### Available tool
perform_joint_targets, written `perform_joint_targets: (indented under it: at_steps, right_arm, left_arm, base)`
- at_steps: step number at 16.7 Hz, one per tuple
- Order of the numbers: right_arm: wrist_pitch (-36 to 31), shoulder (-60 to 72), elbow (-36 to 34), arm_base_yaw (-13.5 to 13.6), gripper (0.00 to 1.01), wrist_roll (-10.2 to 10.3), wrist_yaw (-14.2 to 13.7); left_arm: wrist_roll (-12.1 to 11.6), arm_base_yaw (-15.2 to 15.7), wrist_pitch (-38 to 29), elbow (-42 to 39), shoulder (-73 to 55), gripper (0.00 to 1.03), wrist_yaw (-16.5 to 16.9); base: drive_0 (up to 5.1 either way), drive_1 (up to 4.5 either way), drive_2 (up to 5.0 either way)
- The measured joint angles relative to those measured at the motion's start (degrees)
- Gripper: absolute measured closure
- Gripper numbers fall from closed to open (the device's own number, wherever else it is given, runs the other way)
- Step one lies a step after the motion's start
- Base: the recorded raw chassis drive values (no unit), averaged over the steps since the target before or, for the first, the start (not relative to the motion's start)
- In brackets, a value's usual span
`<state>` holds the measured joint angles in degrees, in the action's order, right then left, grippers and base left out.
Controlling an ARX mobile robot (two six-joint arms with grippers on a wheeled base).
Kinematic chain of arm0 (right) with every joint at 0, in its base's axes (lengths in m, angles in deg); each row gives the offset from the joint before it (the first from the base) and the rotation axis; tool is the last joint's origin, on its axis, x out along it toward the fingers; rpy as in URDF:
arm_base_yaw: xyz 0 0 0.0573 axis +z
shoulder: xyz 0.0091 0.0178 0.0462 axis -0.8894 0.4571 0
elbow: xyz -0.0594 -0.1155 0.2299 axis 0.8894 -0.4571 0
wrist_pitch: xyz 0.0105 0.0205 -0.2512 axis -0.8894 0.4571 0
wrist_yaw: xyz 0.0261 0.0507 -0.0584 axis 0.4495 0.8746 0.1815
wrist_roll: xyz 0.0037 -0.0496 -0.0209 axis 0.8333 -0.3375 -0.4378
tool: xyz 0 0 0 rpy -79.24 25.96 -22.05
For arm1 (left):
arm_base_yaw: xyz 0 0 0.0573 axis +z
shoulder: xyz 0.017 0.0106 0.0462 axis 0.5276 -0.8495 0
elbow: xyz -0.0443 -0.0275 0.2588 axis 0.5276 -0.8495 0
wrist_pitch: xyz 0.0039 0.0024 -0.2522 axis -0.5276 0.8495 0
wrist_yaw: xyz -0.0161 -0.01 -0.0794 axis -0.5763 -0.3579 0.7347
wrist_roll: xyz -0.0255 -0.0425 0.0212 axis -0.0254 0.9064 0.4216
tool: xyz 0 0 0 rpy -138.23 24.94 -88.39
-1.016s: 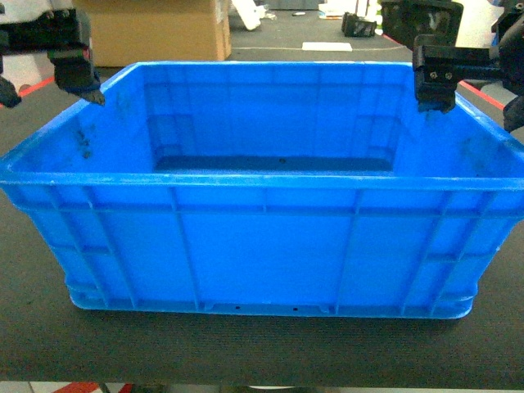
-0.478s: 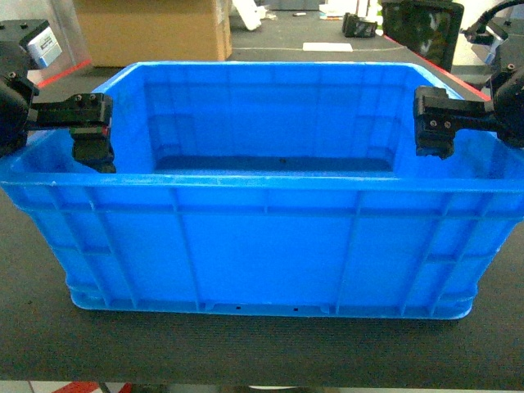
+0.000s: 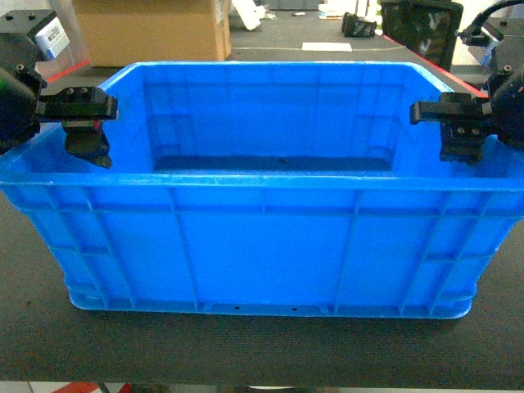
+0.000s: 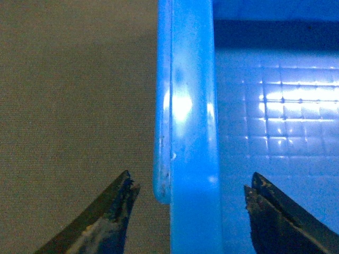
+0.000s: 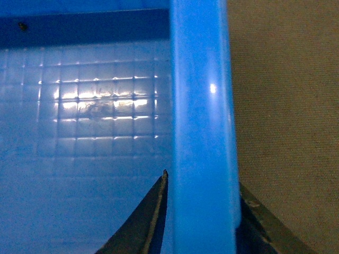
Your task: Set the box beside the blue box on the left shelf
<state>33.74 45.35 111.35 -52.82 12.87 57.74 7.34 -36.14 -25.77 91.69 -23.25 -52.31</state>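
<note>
- Both tools have dropped to the box (image 3: 270,205) rim; box sits on the table (image 3: 262,348), unlifted, shelf unseen.
- Left tool (image 4: 185,211) straddles the rim, apart.
- Right tool (image 5: 201,211) clamps the rim.

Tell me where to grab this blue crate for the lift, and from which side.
Take the box by the thick rims of its two short end walls, one gripper on each, coming down from above. The rims stand up narrow enough to fit between open fingers. The left gripper already straddles its rim with room to spare; the right gripper sits close around the other. The long walls offer no balanced hold.
</note>
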Motion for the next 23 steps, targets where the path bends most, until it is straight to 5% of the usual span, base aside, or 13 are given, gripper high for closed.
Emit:
perform_joint_targets:
  at_steps: [2,5,9,16,23]
  right_arm:
    - [0.0,-0.3,-0.3,-0.2,0.78,-0.1,-0.2]
    - [-0.2,-1.6,-1.0,0.2,0.79,-0.2,0.0]
    - [-2.6,-6.8,-2.0,1.6,0.79,-0.5,-0.4]
    - [-7.4,-14.7,-2.9,1.8,0.79,-4.0,-1.7]
    - [-7.5,-14.7,-3.1,2.4,0.79,-4.1,-1.7]
  left_arm:
    - [0.0,0.1,0.4,0.0,0.0,0.60,-0.3]
    - [0.3,0.5,-0.4,0.0,0.5,0.85,-1.2]
    - [1.7,0.5,-0.7,-0.8,6.0,0.88,-1.4]
    - [3.7,-1.0,-5.8,-4.0,14.7,0.88,-3.0]
    - [4.1,-1.0,-5.8,-4.2,14.7,0.89,-3.5]
  base:
    - [0.0,0.00,0.0]
    - [0.0,0.00,0.0]
    - [0.0,0.00,0.0]
    - [0.0,0.00,0.0]
    - [-0.4,-0.37,-0.4]
